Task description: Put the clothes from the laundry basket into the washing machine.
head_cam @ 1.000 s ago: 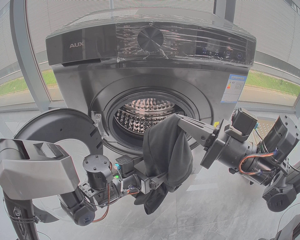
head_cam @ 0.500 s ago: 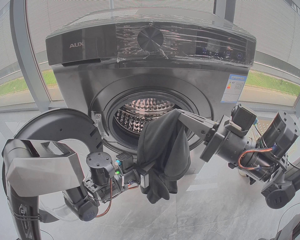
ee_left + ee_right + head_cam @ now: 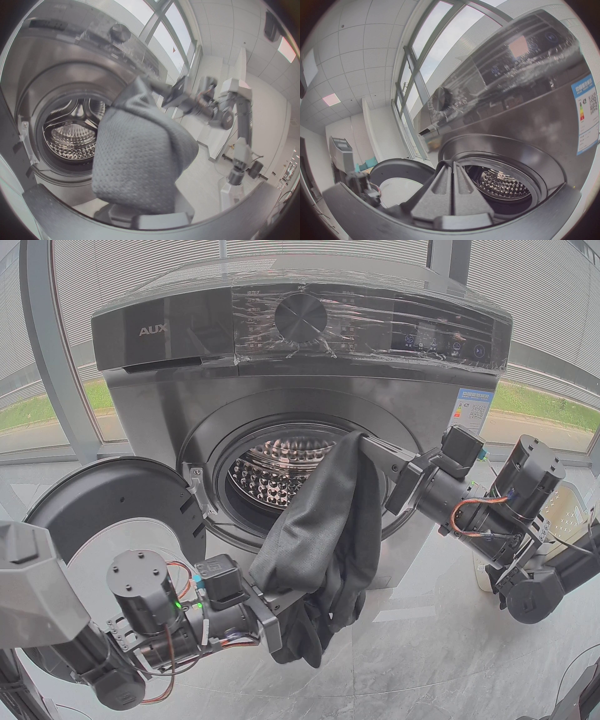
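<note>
A dark grey garment [image 3: 325, 521] hangs stretched between my two grippers, in front of the washing machine's [image 3: 300, 384] open steel drum [image 3: 281, 471]. My right gripper [image 3: 364, 441] is shut on its top corner, up at the right side of the drum's opening. The right wrist view has those fingers [image 3: 452, 165] pressed together, with dark cloth at their tips. My left gripper [image 3: 284, 602] is lower and nearer, shut on the garment's lower part. The cloth [image 3: 140, 156] covers its fingers in the left wrist view. The loose end dangles above the floor.
The round door [image 3: 112, 502] stands swung open to the left of the drum. A white perforated basket [image 3: 565, 518] sits on the floor behind my right arm. Grey floor tiles [image 3: 425, 652] lie in front of the machine.
My right gripper has moved the garment's top level toward the drum's opening. My left arm has moved up and a little to the side, so the cloth now spreads out between the two.
</note>
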